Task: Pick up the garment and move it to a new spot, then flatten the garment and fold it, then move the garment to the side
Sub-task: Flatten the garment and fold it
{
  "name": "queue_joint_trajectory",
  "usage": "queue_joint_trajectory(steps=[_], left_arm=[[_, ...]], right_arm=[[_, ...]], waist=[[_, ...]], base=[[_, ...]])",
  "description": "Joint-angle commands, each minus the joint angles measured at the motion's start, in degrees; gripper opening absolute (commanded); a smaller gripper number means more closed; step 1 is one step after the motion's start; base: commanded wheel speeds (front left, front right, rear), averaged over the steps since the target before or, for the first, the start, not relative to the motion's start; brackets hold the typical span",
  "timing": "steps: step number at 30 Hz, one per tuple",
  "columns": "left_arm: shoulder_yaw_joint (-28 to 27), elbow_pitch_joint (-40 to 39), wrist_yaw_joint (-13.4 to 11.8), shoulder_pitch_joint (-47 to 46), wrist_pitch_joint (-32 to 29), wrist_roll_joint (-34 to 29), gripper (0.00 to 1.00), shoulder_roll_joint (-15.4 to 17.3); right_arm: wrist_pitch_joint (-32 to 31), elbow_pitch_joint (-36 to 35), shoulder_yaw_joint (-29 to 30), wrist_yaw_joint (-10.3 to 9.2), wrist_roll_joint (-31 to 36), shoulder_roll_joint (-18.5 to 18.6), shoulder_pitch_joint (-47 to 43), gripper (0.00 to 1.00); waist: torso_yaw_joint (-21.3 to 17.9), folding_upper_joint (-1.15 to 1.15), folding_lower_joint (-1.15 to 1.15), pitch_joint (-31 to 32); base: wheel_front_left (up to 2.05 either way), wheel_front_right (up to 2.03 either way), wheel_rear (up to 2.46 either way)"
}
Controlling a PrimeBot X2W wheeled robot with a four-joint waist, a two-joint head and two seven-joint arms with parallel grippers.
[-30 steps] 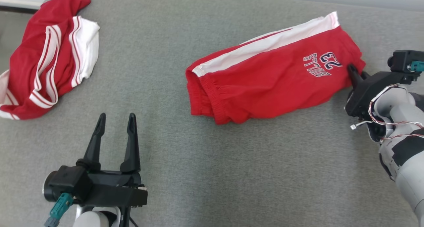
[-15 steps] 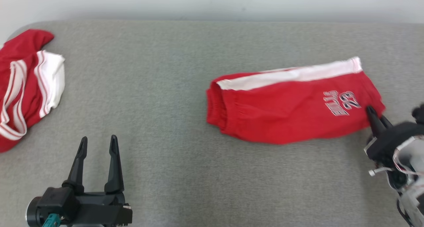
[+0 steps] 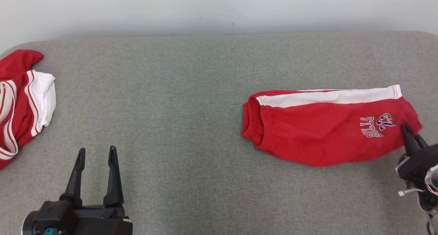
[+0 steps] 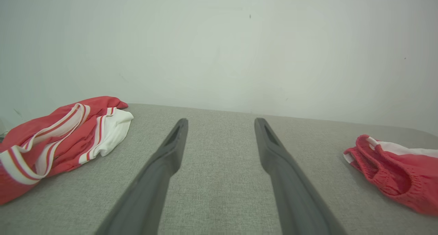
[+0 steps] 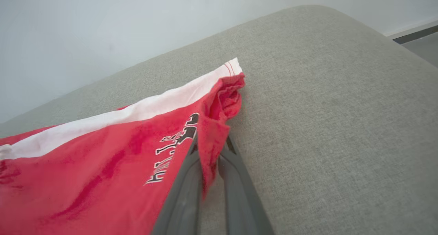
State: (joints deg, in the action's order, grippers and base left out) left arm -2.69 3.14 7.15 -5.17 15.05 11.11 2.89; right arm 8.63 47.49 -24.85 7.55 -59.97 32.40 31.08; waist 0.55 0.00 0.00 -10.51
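At R end of pad (image 3: 191,180): see shorts (image 3: 318,139) lying folded into long band, waistband (image 3: 255,122) toward centre, white stripe (image 3: 328,98) along far edge, logo (image 3: 374,126) at R end. Read R gripper (image 3: 411,132) as pinched tight on shorts' near-R hem corner; confirmed in R wrist view, w/ cloth nipped between fingers (image 5: 184,194) & bunched up over tips. Note L gripper (image 3: 97,149) low at L, fingers apart, holding nothing, well clear of shorts. Also note jersey (image 3: 24,94), red/white, crumpled at far L edge, well apart from shorts, touched by neither gripper. Judge step = last one, i.e. moving folded shorts to side; take flatten + fold as done, w/ near edge a bit puffy. Put progress at nearly complete. Next move, as est.: slide low & flat toward R to avoid peeling layers apart; stop short of pad's rounded R corner; then spread fingers & back off along own axis w/o snagging hem. Risk: skewing fold w/ one-corner pull. Cannot tell no. of layers in pinch, poss. top layer only. Leave L arm parked; use only for re-squaring fold if req'd.
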Motion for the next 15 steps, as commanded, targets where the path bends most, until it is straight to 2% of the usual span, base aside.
queue_joint_trajectory(steps=[1, 8, 15], left_arm=[[-0.25, -0.11, 0.39, 0.56, 0.19, -0.08, 1.0, 0.0], [-0.55, -0.27, 0.23, 1.05, 0.19, 0.16, 1.0, 0.0], [0.35, -0.19, -0.16, 1.33, 0.19, 0.97, 1.0, 0.0]], right_arm=[[0.57, -0.94, -0.21, -0.13, 1.14, -0.75, 0.9, 0.0], [1.28, -8.51, -1.07, -0.13, 4.05, -2.52, 0.79, 0.0], [-0.88, -18.22, -2.68, -0.13, 9.08, -6.78, -2.23, 0.0]], waist=[[0.04, 0.0, 0.0, 0.14], [0.15, 0.0, 0.0, 0.77], [1.02, 0.0, 0.0, 1.32]], base=[[0.0, 0.0, 0.0], [0.0, 0.0, 0.0], [0.0, 0.0, 0.0]])
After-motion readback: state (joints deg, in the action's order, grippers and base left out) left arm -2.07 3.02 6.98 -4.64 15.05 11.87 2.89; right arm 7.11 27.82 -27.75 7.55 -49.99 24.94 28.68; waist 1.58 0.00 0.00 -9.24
